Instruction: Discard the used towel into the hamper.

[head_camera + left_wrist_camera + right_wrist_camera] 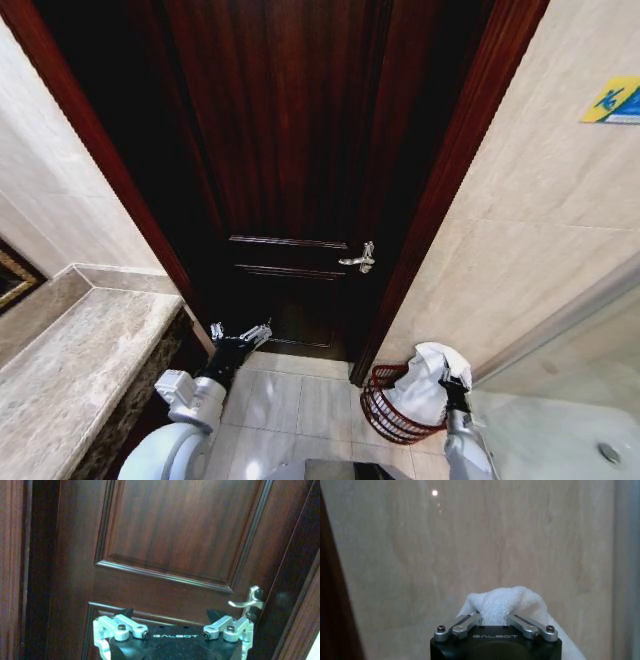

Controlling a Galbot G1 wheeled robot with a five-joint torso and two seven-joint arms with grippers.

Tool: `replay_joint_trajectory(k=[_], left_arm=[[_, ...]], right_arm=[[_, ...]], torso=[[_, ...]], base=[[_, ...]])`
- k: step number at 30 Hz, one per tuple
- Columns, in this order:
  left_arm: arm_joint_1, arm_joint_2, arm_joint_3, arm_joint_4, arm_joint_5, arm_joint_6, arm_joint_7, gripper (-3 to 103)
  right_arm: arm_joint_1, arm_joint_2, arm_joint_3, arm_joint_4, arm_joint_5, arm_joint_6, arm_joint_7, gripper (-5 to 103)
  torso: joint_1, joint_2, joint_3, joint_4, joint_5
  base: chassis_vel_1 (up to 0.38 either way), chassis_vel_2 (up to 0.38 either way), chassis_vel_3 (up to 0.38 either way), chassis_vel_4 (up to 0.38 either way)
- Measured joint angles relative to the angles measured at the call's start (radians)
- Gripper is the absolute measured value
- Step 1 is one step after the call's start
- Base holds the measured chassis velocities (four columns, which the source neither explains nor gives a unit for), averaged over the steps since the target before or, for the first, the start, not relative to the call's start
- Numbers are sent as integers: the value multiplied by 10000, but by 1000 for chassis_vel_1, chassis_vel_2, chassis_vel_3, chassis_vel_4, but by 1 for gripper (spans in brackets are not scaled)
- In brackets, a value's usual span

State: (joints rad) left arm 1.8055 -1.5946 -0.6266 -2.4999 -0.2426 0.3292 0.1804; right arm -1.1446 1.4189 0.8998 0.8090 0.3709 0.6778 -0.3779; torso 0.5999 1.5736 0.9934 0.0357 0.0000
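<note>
— What does my head camera give me that the wrists don't?

— The hamper (392, 408), on the floor just right of the dark door (300, 150), against the tiled wall (540, 230). I hold the white towel (428, 382) directly over its rim, clenched in my right gripper (452, 388).

— And the right wrist?

— Fingers closed on the towel (502, 602), wall behind. "GALBOT" reads on the gripper body.

— The left gripper (240, 334)?

— Released, fingers (122, 627) spread, low before the door, below its lever handle (248, 600).

White towel (425, 385) bunched over reddish-brown wire hamper (385, 412).
</note>
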Motion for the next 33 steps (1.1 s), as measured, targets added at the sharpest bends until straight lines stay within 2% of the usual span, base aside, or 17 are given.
replay_joint_trajectory(k=[2, 5, 6, 8, 12, 17, 20, 23, 25, 28, 29, 30, 33], left_arm=[[0, 1, 0, 0, 0, 0, 0, 99], [0, 0, 0, 0, 0, 0, 0, 99], [0, 0, 0, 0, 0, 0, 0, 99], [0, -1, 0, 0, 0, 0, 0, 99], [0, 1, 1, 0, 0, 0, 0, 99], [0, 0, 1, 0, 0, 0, 0, 99], [0, 0, 0, 0, 0, 0, 0, 99], [0, 0, 0, 0, 0, 0, 0, 99], [0, 1, 0, 0, 0, 0, 0, 99], [0, 0, 0, 0, 0, 0, 0, 99], [0, 0, 0, 0, 0, 0, 0, 99], [0, 0, 0, 0, 0, 0, 0, 99], [0, 1, 1, 0, 0, 0, 0, 99]], right_arm=[[179, -13, -221, -104, 110, -165, 43, 5], [609, 62, -98, 146, -716, -1129, 349, 5], [609, 62, -98, 146, -716, -1129, 349, 5], [504, 166, -92, 877, -986, -1864, 913, 5], [-136, 405, -59, 1954, -1025, -2456, 1349, 5], [-584, 563, 213, 2075, -913, -2768, 1035, 5], [-941, 560, 319, 2263, -765, -3380, 898, 5], [-1051, 517, 349, 2281, -593, -3697, 861, 5], [-955, 414, 378, 1902, -331, -3678, 514, 5], [-873, 302, 426, 1640, -441, -3809, 360, 5], [-860, 236, 440, 1616, -601, -4146, 314, 5], [-860, 236, 440, 1616, -601, -4146, 314, 5], [-777, 46, 295, 1523, -672, -5303, 290, 5]], torso=[[0, 0, 0, -4, 3], [0, 0, 0, 10, -5], [0, 0, 0, 10, -5], [2, -1, 0, 9, -1], [2, 0, -1, 4, -5], [0, 0, -1, 4, 1], [0, 0, -1, 4, 0], [0, 1, -1, 2, -3], [0, 0, -1, 4, 0], [0, 0, -1, 6, 2], [0, 0, -1, 5, -3], [0, 0, -1, 5, -3], [0, 1, -1, 3, -3]], base=[[0, 0, 0, 0], [0, 0, 0, 0], [0, 0, 0, 0], [0, 0, 0, 0], [0, 0, 0, 0], [0, 0, 0, 0], [0, 0, 0, 0], [0, 0, 0, 0], [0, 0, 0, 0], [0, 0, 0, 0], [0, 0, 0, 0], [0, 0, 0, 0], [0, 0, 0, 0]])
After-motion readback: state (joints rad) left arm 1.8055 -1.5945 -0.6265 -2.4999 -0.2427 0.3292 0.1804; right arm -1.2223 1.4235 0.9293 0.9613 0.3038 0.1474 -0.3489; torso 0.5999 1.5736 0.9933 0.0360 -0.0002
